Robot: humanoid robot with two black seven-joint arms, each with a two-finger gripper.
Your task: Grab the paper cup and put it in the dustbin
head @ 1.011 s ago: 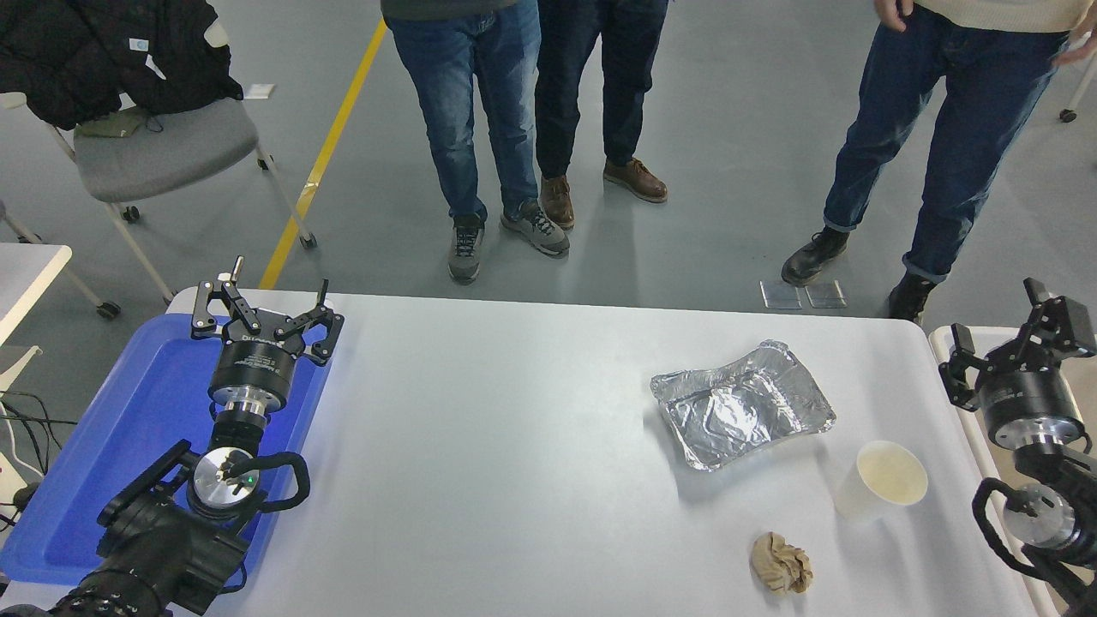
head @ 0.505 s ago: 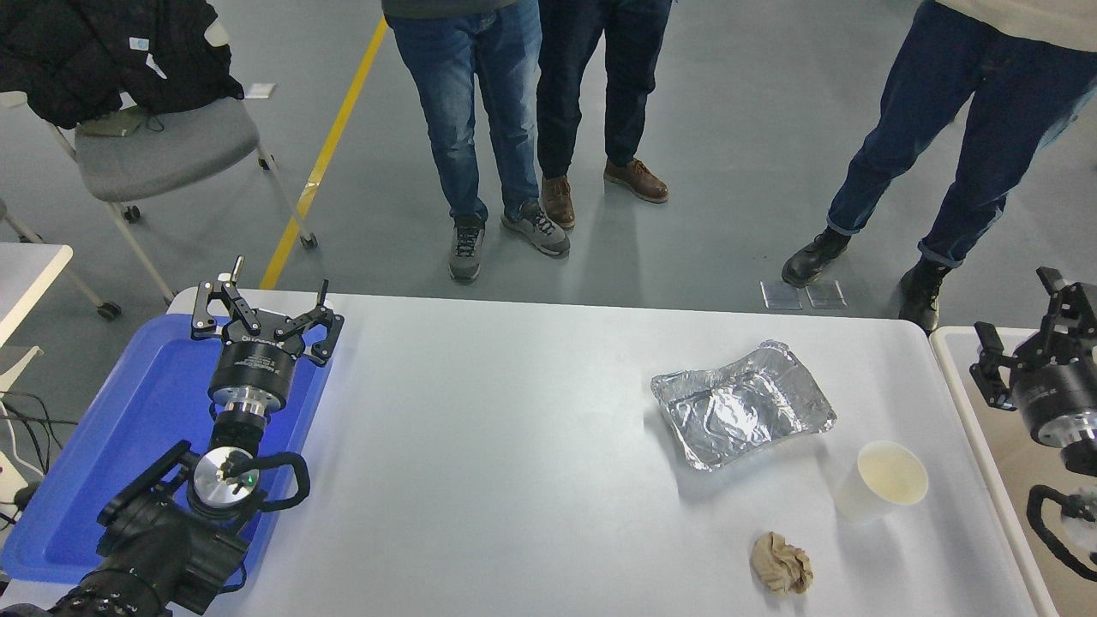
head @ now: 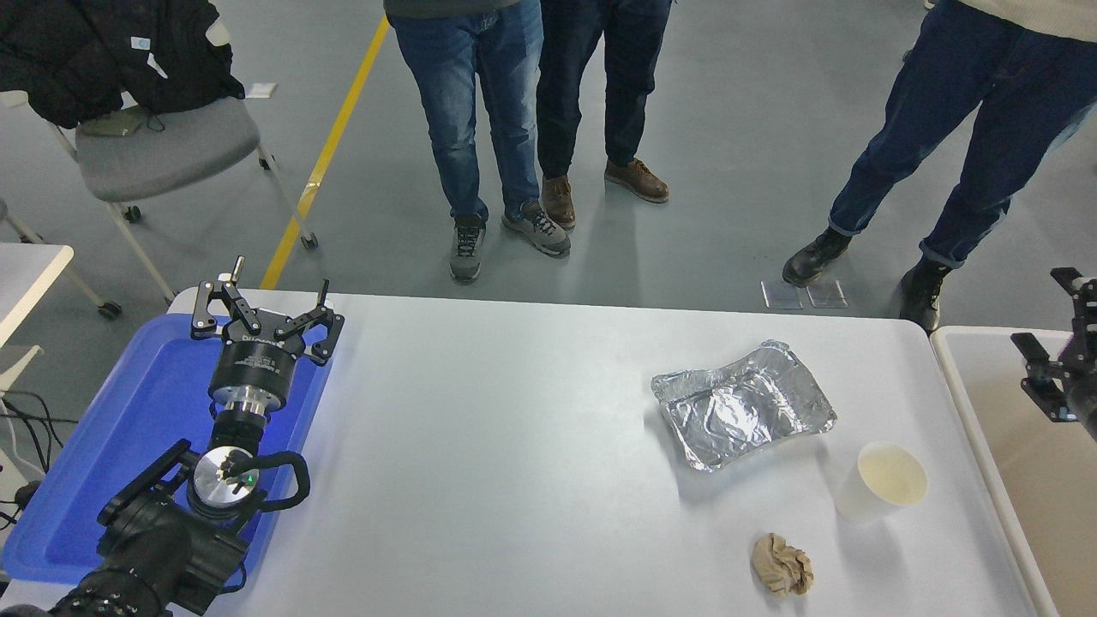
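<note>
Paper cup: stands upright and free on the white table, mouth up, so nothing holds it; the pick-up is judged not yet begun.
Cup's look: small, plain white, tapered, with a rolled rim and cream inside; it appears empty.
Cup's neighbours: a silver foil tray lies just beyond and left of the cup; a crumpled tan paper wad sits near, on the cup's camera side.
Dustbin: to the cup's right, beside the table edge, off-white rim and beige inside, open for dropping in.
Right gripper: over the dustbin, well right of the cup, fingers spread apart, holding nothing.
Left gripper: far left of the cup, parked over a blue tray, fingers apart.
People: three pairs of legs stand beyond the table.
</note>
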